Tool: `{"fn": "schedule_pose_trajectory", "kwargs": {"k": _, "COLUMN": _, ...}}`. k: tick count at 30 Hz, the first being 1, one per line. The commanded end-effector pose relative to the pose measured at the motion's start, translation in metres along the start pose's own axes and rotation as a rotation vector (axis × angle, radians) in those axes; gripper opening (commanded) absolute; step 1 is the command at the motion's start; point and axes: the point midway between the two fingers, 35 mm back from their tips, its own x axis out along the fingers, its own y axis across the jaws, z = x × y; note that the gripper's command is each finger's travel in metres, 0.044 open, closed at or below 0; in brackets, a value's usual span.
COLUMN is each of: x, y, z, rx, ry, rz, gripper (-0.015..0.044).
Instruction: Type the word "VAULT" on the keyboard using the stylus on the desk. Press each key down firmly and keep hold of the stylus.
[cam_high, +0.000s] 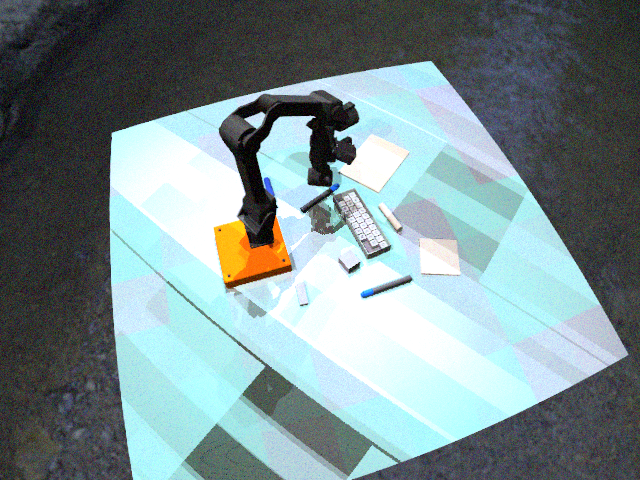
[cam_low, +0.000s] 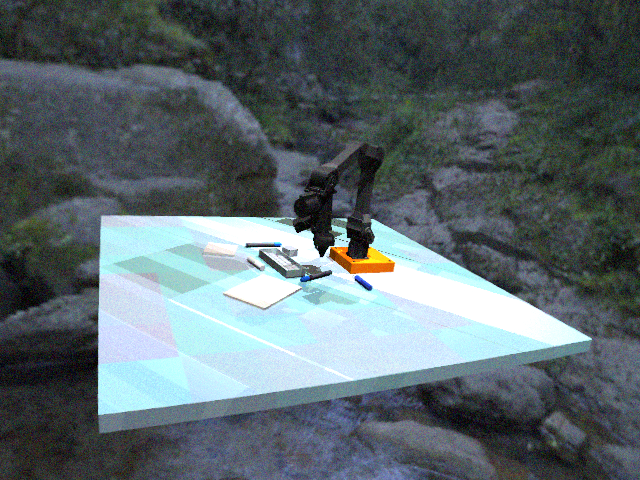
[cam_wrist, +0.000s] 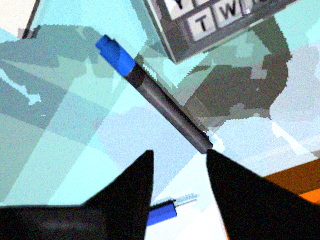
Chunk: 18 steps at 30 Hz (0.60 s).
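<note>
A dark marker with a blue cap (cam_high: 315, 200) (cam_low: 317, 275) (cam_wrist: 170, 111) lies on the desk beside a short end of the keyboard (cam_high: 361, 222) (cam_low: 280, 262) (cam_wrist: 202, 26). A similar dark marker with a blue end (cam_high: 387, 285) (cam_low: 262, 244) lies past the keyboard's other end. My gripper (cam_high: 320, 183) (cam_low: 322, 254) (cam_wrist: 179, 156) is partly open and empty, above the desk near the first marker. In the wrist view that marker's dark end shows just ahead of the right fingertip. Only the keyboard's corner, with keys such as T and W, shows there.
A grey block (cam_high: 349, 259) (cam_low: 290, 251) sits beside the keyboard, and a pale stick (cam_high: 390, 217) (cam_low: 255, 263) lies on its other side. Two pale pads (cam_high: 376, 162) (cam_high: 439, 256), a small white bar (cam_high: 301, 293) and the blue stylus (cam_high: 268, 186) (cam_low: 363, 282) (cam_wrist: 162, 215) lie around.
</note>
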Motion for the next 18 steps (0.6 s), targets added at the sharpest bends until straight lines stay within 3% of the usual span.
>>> {"fn": "schedule_pose_trajectory", "kwargs": {"k": 1, "x": 0.014, "y": 0.025, "z": -0.060, "rx": 0.492, "ry": -0.062, "rz": -0.166, "gripper": 0.0150}}
{"fn": "schedule_pose_trajectory", "kwargs": {"k": 18, "x": 0.025, "y": 0.032, "z": -0.125, "rx": 0.952, "ry": -0.304, "rz": -0.227, "gripper": 0.0150}}
